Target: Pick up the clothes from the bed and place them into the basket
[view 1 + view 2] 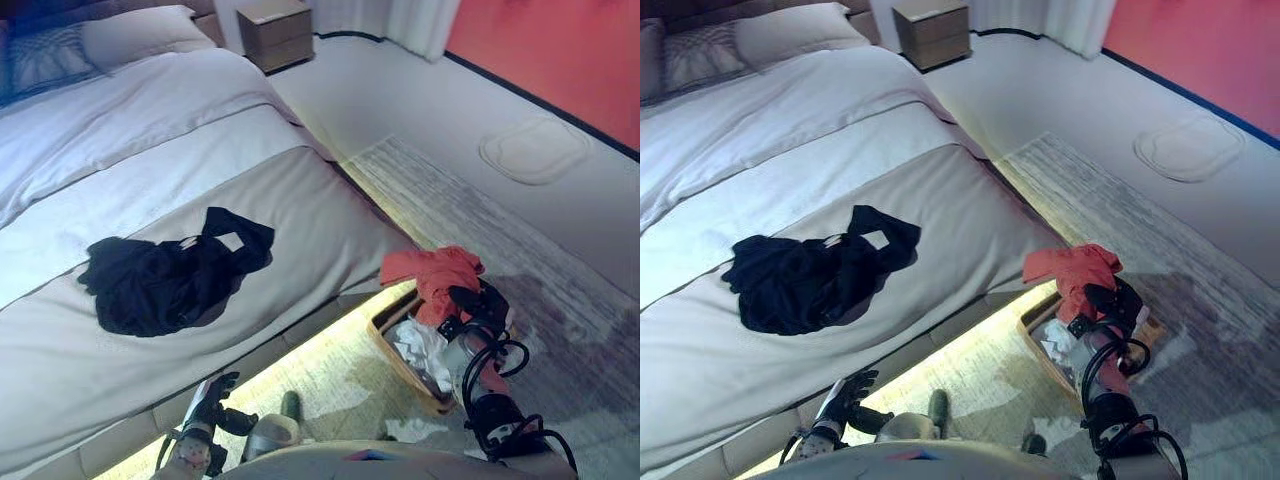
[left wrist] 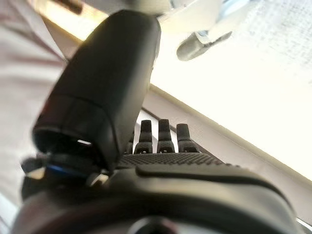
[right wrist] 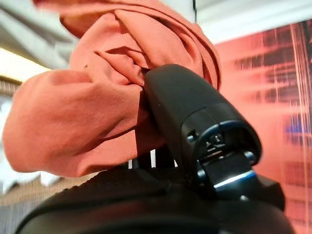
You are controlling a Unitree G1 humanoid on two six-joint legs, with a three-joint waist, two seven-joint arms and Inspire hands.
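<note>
My right hand [image 1: 470,305] is shut on an orange-red garment [image 1: 432,272] and holds it above the wooden basket [image 1: 398,362] on the floor beside the bed. In the right wrist view the thumb [image 3: 187,112] presses into the orange cloth [image 3: 83,112]. White clothes [image 1: 422,348] lie in the basket. A black garment [image 1: 165,275] lies spread on the bed's grey cover [image 1: 300,200]. My left hand [image 1: 215,400] hangs low by the bed's near edge, fingers straight and empty; it also shows in the left wrist view [image 2: 161,139].
The rug by the basket has pale patches in its pattern. Pillows [image 1: 140,35] lie at the bed's head, a wooden nightstand [image 1: 277,32] behind. A pale round mat [image 1: 535,148] lies on the floor by the red wall.
</note>
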